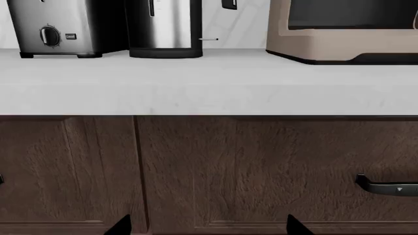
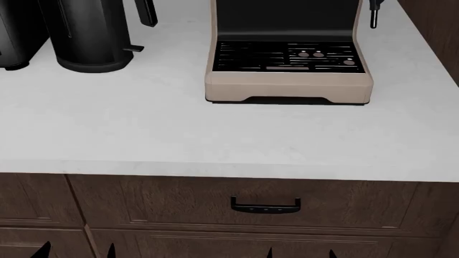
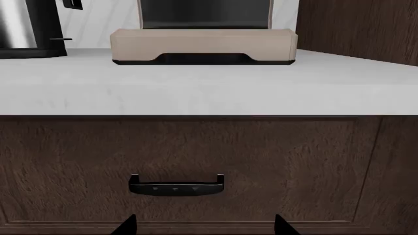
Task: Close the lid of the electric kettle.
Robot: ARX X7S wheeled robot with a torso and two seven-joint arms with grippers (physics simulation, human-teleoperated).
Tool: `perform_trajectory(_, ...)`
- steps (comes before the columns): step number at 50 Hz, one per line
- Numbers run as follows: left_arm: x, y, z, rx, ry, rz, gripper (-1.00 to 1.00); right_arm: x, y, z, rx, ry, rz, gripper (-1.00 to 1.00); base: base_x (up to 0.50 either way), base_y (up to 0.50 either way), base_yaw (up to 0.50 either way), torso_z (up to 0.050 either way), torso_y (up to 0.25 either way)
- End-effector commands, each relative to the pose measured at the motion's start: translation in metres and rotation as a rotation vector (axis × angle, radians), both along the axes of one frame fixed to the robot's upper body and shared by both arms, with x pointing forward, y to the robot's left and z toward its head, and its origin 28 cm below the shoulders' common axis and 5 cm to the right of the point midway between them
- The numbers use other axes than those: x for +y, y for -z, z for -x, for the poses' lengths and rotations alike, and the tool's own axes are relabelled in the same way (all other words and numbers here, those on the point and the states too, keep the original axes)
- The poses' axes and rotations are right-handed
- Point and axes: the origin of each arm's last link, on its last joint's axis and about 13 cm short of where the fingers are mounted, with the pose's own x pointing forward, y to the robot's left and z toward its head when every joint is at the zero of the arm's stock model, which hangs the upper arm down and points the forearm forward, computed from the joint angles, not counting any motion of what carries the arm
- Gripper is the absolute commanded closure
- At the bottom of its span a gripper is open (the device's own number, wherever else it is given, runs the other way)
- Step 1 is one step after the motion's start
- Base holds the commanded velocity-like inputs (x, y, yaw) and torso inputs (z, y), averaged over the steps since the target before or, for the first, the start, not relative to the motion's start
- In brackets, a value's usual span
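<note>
The electric kettle (image 2: 90,37) stands at the back left of the white countertop (image 2: 179,134). Only its glossy black lower body, base lever and handle end (image 2: 147,13) show. The lid is out of view above every frame. The kettle also shows in the left wrist view (image 1: 163,27) and at the edge of the right wrist view (image 3: 26,27). My left gripper (image 2: 77,251) and right gripper (image 2: 300,253) are low in front of the cabinet, below the counter edge. Both are open and empty, with only the fingertips (image 1: 121,226) (image 3: 125,225) showing.
A silver toaster (image 2: 14,37) stands left of the kettle. A beige espresso machine (image 2: 287,59) stands to the kettle's right. A dark wooden drawer with a black handle (image 2: 265,206) lies under the counter, and a dark cabinet wall (image 2: 437,32) rises at the far right.
</note>
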Motion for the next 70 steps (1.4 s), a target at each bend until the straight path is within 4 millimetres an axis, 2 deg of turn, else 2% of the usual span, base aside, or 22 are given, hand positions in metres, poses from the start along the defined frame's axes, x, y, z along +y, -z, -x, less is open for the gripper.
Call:
perform_trajectory(1, 0.0, -0.0001, 0.0004, 0.0, 0.0, 0.0, -1.0, 0.0003, -0.0002, 0.0006, 0.0, 0.0, 0.0, -1.0, 0.0, 0.0, 0.0, 0.0, 0.0)
perform_trajectory(21, -0.0009, -0.0027, 0.0034, -0.028, -0.019, -0.015, -1.0, -0.0013, 0.0005, 0.0024, -0.006, 0.009, 0.009, -1.0, 0.0, 0.0, 0.0, 0.001, 0.0)
perform_trajectory(70, 0.0029, -0.0042, 0.0043, -0.039, -0.048, 0.0, -1.0, 0.0003, 0.002, 0.0038, 0.006, -0.016, 0.024, -1.0, 0.0, 0.0, 0.0, 0.05, 0.0)
